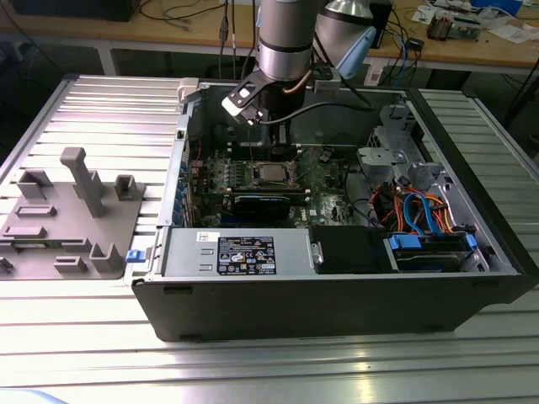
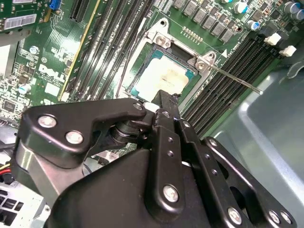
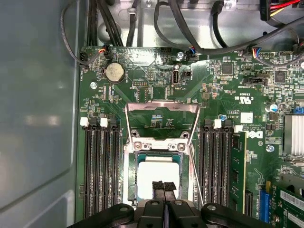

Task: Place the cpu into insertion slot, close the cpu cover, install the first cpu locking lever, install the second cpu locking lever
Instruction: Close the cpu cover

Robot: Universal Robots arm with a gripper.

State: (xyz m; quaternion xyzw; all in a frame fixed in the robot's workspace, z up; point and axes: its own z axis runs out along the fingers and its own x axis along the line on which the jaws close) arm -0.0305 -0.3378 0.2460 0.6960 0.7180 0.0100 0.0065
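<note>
The cpu (image 3: 156,174) lies pale and flat inside the insertion slot (image 3: 130,190) on the green motherboard. It also shows in the second wrist view, cpu (image 2: 164,78) in slot (image 2: 142,71). The cpu cover (image 3: 161,104) stands flipped open behind the slot, its cut-out showing the board. One thin locking lever (image 3: 195,175) sticks out unlatched beside the slot, lever (image 2: 235,80). My gripper (image 3: 164,186) hangs just above the chip's near edge, fingers shut together with nothing between them. In the exterior view the gripper (image 1: 280,143) is over the slot (image 1: 269,173).
Black memory slots (image 3: 99,166) flank the socket on both sides. Cables (image 3: 190,33) run along the case wall past the board. The open computer case (image 1: 337,295) has a power supply (image 1: 244,252) and drive bay (image 1: 429,244) at the front. A grey fixture (image 1: 76,210) sits at the exterior view's left.
</note>
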